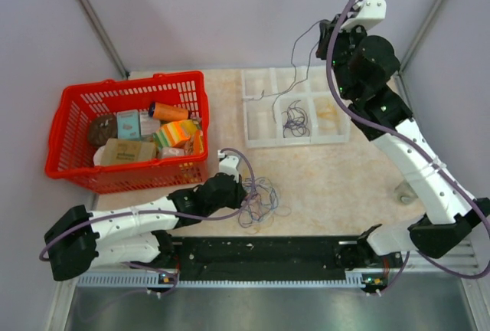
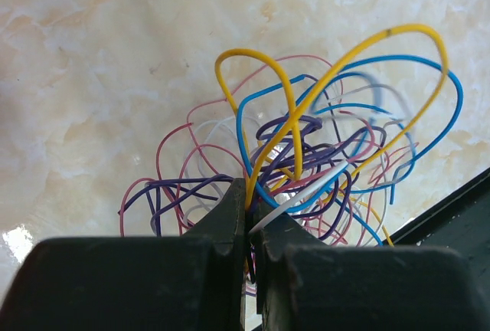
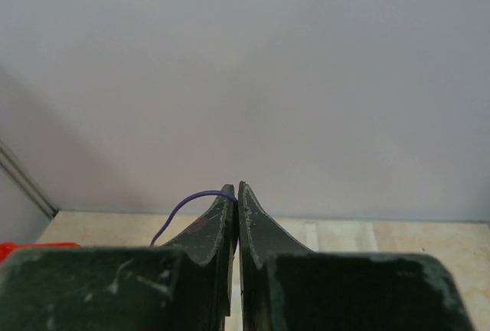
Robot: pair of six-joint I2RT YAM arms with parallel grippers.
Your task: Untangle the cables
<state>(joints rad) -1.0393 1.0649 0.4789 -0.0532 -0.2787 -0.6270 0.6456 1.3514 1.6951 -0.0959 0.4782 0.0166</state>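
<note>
The tangle of cables (image 1: 259, 204) lies on the marble tabletop in front of the left arm: thin curly wires in purple, blue, pink, yellow and white (image 2: 321, 155). My left gripper (image 2: 249, 201) is shut on the tangle's near edge, pinching yellow, blue and white strands. My right gripper (image 1: 325, 36) is raised high at the back right, shut on a single purple wire (image 3: 184, 202). That wire (image 1: 295, 67) hangs down toward the white tray (image 1: 295, 143). A small bunch of dark wires (image 1: 295, 120) lies in one tray compartment.
A red basket (image 1: 130, 84) with boxes and packets stands at the left, close behind my left arm. A black rail (image 1: 260, 254) runs along the near table edge, just below the tangle. Grey walls enclose the back and sides.
</note>
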